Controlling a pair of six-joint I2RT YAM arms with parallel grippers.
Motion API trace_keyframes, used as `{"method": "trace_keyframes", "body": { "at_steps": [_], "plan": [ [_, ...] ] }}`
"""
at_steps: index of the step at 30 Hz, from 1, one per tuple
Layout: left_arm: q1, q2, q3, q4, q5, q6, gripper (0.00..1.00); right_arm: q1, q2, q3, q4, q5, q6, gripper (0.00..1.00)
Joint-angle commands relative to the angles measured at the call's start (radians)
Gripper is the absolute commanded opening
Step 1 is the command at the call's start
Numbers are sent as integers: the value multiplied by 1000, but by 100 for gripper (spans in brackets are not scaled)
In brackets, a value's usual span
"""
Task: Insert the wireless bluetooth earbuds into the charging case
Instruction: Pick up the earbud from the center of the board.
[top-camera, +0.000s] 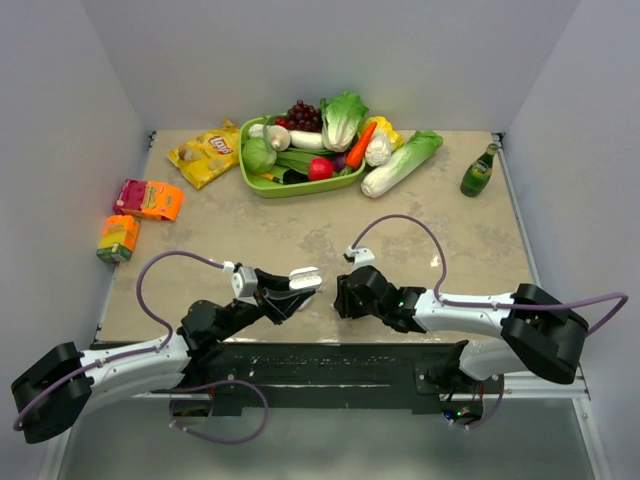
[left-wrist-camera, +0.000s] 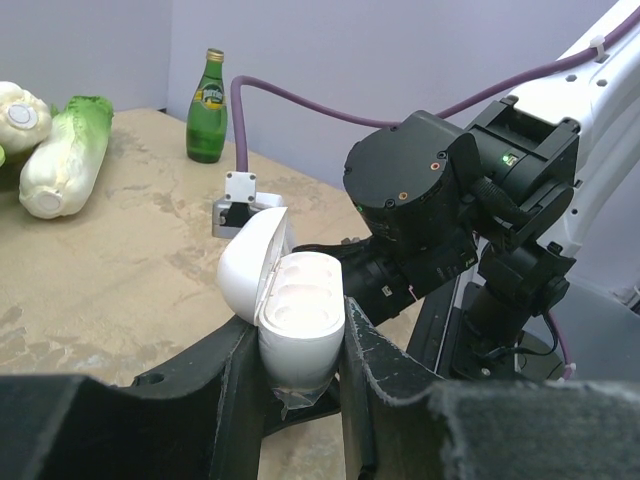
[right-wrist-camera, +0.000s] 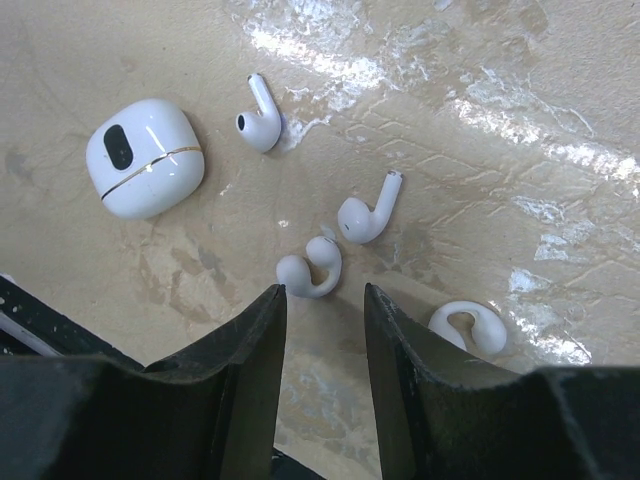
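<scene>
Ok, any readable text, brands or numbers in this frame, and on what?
"Lay's", just legible, on the yellow chip bag.
Yellow label on the green bottle: too blurred to read.
Print on the pink-orange box and the orange-green box: too small to read.

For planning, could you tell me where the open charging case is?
The charging case sits mid left wrist view, clamped in the left end effector.

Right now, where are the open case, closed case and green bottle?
open case (left-wrist-camera: 300, 298), left wrist view, hollow inside
closed case (right-wrist-camera: 148, 160), right wrist view, middle
green bottle (left-wrist-camera: 208, 96), left wrist view, label
</scene>
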Motion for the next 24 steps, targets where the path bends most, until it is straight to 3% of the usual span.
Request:
{"method": "trace_keyframes", "body": {
  "at_steps": [1, 24],
  "plan": [
    [-4, 0, -135, 47, -14, -2, 0, 6, -28, -17, 14, 26, 25, 41],
    [-4, 3, -146, 50, -14, -7, 0, 4, 71, 20, 30, 29, 5, 40]
  ]
}}
